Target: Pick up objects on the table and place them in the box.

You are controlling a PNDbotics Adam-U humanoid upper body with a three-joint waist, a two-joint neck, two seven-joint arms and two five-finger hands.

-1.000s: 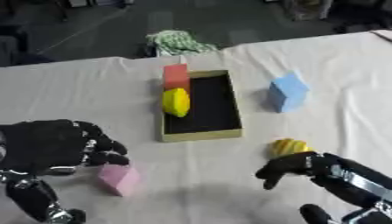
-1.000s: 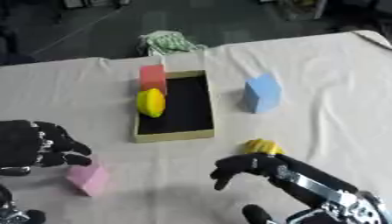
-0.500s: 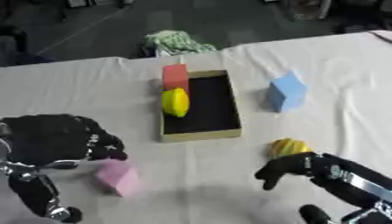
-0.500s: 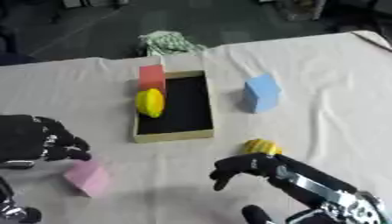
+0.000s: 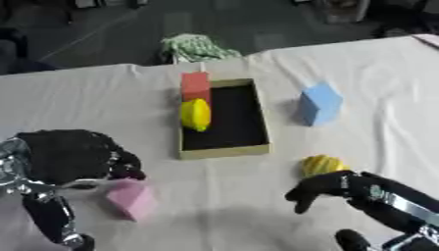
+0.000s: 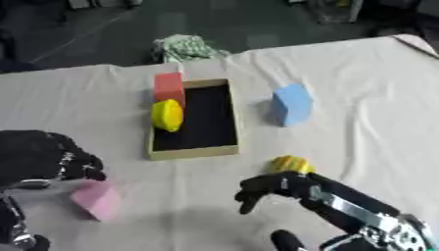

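Observation:
A shallow box (image 5: 259,146) with a black inside lies mid-table, holding a red block (image 5: 195,86) at its far left corner and a yellow lemon-like object (image 5: 195,114) beside it. A blue block (image 5: 320,103) stands right of the box. A yellow ridged object (image 5: 322,164) lies near the box's front right, just beyond my right hand (image 5: 322,187), whose fingers curl downward and hold nothing. A pink block (image 5: 130,198) lies at the front left, right under the curled fingers of my left hand (image 5: 73,156), which hovers above its far edge.
A green-and-white crumpled cloth (image 5: 195,47) lies at the table's far edge behind the box. The white tablecloth (image 5: 386,98) covers the table; dark floor shows beyond it.
My left hand has shifted slightly toward the pink block and a little farther up the view. My right hand stays just below the yellow ridged object.

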